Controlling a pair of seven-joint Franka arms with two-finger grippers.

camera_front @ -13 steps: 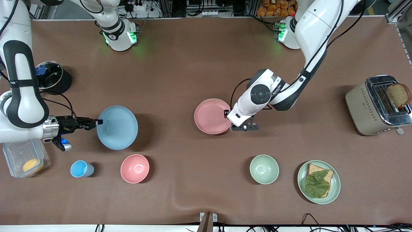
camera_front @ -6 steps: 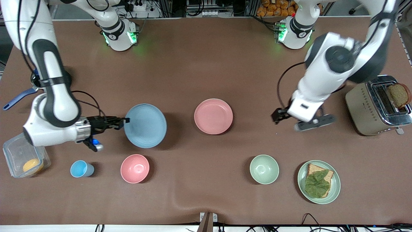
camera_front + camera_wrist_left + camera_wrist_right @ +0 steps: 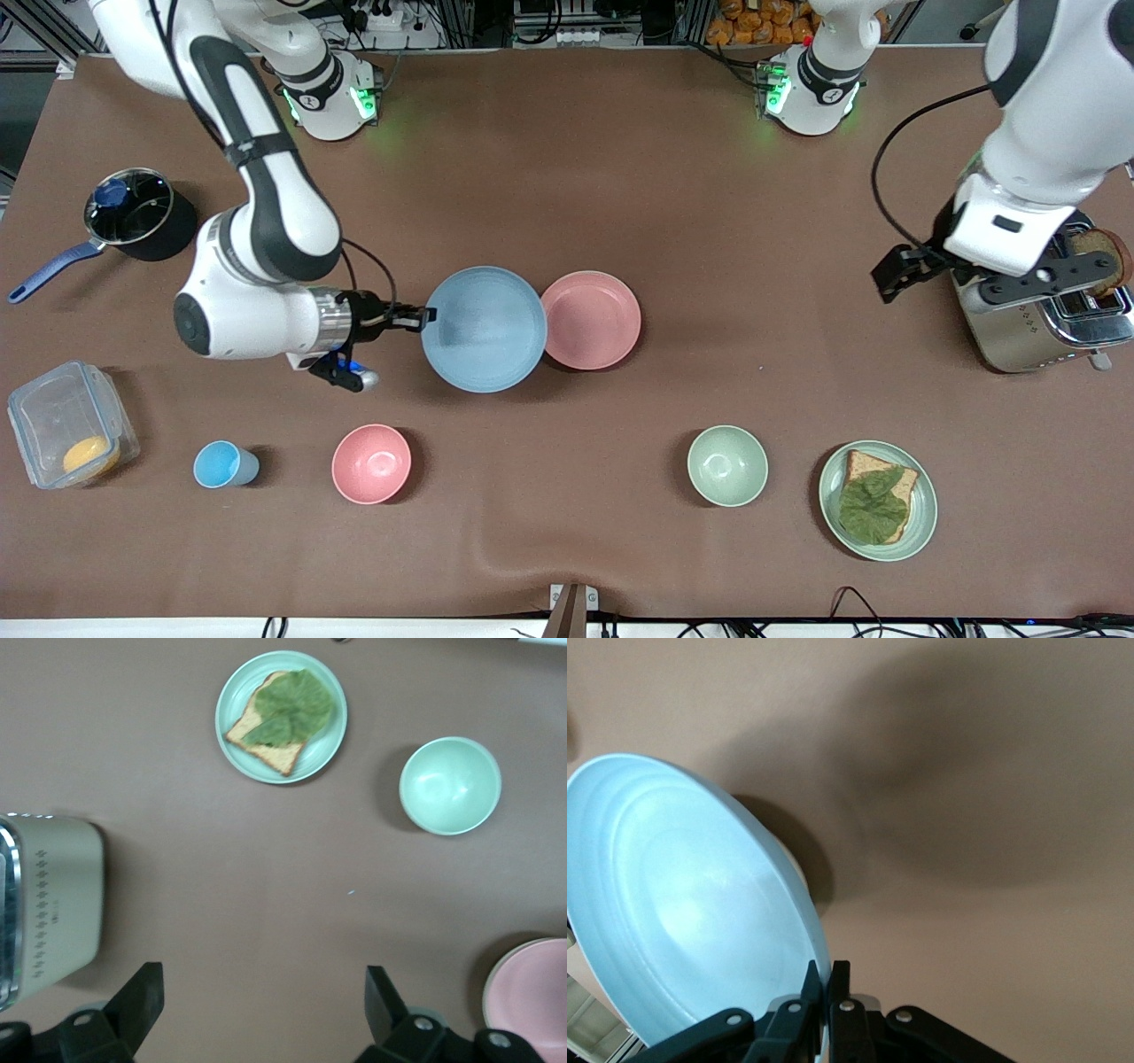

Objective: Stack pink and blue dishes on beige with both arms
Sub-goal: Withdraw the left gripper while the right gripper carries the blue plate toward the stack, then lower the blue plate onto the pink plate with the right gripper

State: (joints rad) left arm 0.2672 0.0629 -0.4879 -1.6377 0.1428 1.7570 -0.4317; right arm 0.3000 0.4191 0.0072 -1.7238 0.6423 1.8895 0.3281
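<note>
Even overhead light falls on the brown bench, bright without harshness. Soft shadows lie beside each dish, and a broad blurred one spreads across the right wrist view. Green glow marks both arm bases. Glare glints on the toaster. The blue plate looks slightly soft.

Brown table: pink plate, pink bowl, blue cup, green bowl, toaster.

Blue plate, pink plate, brown bench, pale green bowl, blue cup, pink bowl.
</note>
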